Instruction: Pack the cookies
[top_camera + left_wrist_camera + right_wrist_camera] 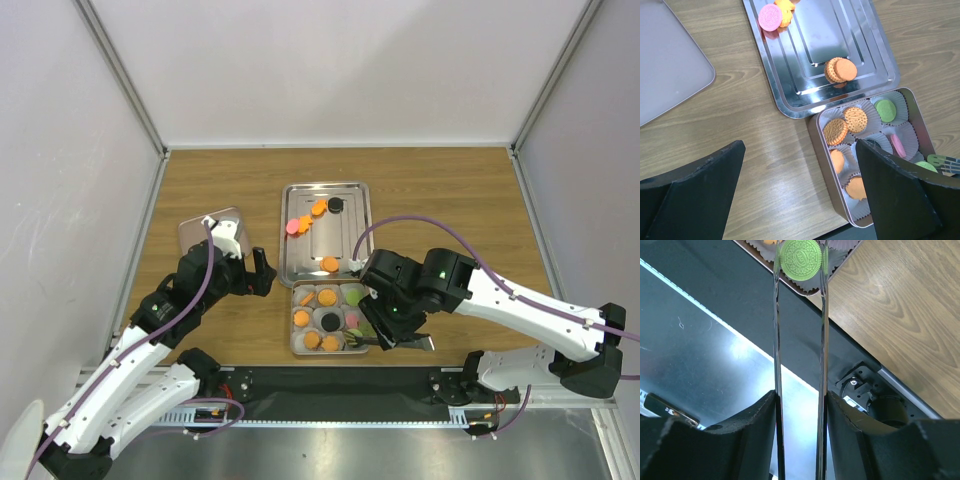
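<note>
Your right gripper [800, 407] is easing its grip on a pair of tongs [776, 340], and the tongs have a green cookie [800, 258] pinched flat between their tips. The blades run straight out from the fingers, so their long axis points at the tin [821, 140], which sits mid-counter close to the near edge. The green cookie hangs right over the tin's near right corner, so your drop is straight ahead along the tongs and down.

The right arm is the nearer one by far. Your left gripper [800, 155] sits left of the tin, spread wide with nothing in it.

More cookies wait on the tray [840, 30], which lies just beyond the tin toward the far edge. There's an orange one [841, 70] at its near end. A pink one [771, 16] and a black one [336, 204] lie at its far end, with more orange ones there too. The lid [665, 65] lies off toward the left edge.

Now the catch. From above, your right arm covers the tin's right column. In the left wrist view, that camera's own finger blocks the near right paper cups [875, 142]. You can't tell whether the cup beneath the green cookie is free, or whether the cookie touches it yet.
</note>
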